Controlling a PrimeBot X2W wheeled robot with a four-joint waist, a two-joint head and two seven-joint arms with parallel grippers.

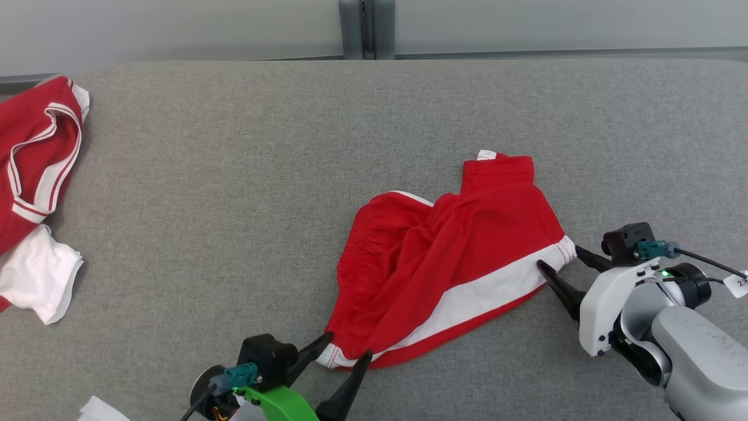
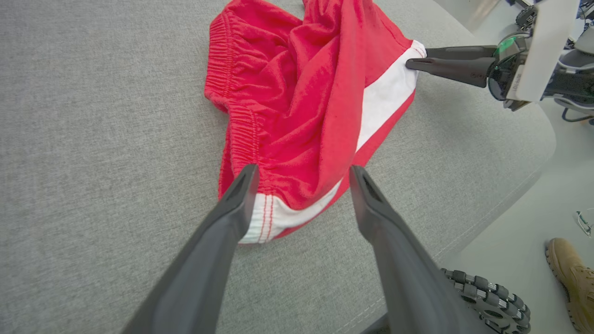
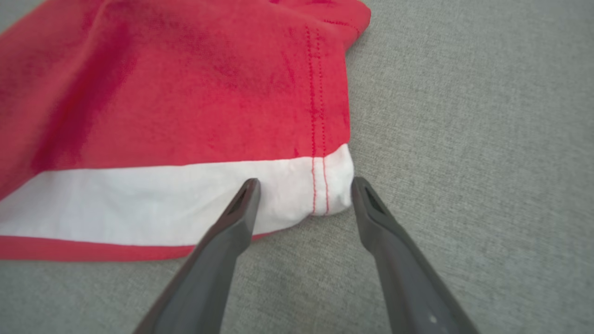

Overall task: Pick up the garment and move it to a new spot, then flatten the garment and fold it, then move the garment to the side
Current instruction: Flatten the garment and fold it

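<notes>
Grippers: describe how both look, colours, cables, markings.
Left gripper: two long dark tapered fingers, black mount, teal connector, bright green bracket. Right gripper: same dark fingers, white shell, grey forearm, teal connector on a black cable, green light, white tag.

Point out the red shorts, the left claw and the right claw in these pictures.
red shorts (image 1: 444, 251): head view, on the red cloth near the middle.
left claw (image 1: 349, 344): head view, midway between its open fingertips, at the shorts' near corner.
right claw (image 1: 558, 255): head view, midway between its open fingertips, at the white-striped corner.
</notes>
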